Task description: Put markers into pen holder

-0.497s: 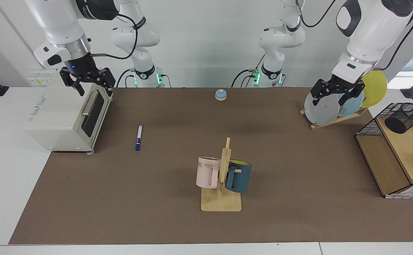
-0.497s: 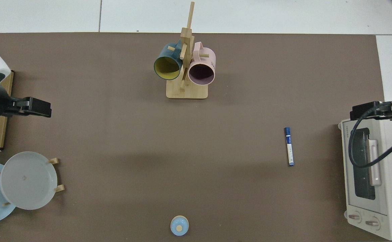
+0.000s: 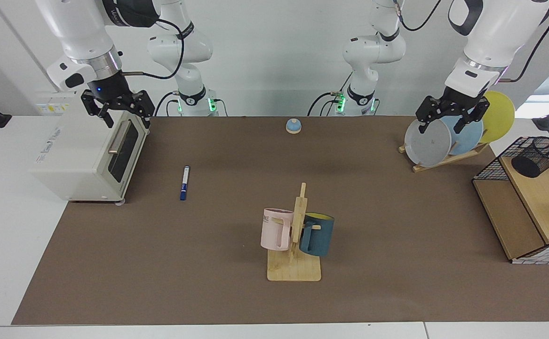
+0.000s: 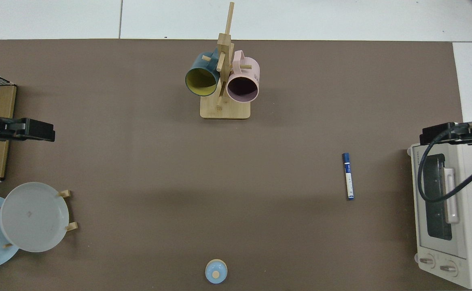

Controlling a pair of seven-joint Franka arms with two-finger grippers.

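Black two-finger right gripper (image 3: 120,114) hangs spread and empty above the front top edge of the white toaster oven (image 3: 86,157). Against the frames half a second back it has drifted only slightly. We see no descent toward the marker.

Black two-finger left gripper (image 3: 449,117) is likewise splayed, holding nothing, in front of the grey plate (image 3: 427,144) on the wooden plate rack. It has risen a little and pulled back toward the table's side; in the top view its black body (image 4: 29,129) sits nearer the edge than before.

The slim white marker with blue cap and blue end (image 3: 184,182) lies flat on the brown table mat (image 3: 208,245), untouched, just beside the toaster oven and well apart from the goal. The black wire-mesh pen holder (image 3: 539,157) stands on the wooden shelf of the wire-grid rack at the far side, near the left arm.

Our reading: no grasp has begun, and both arms seem to be settling into ready poses. The right arm, forearm angled down from above the oven, is closer to the marker; the left arm slopes down from high above the plates. The marker would have to cross the whole table, passing the wooden mug stand with the pink mug (image 3: 276,229) and dark-blue mug (image 3: 318,234).
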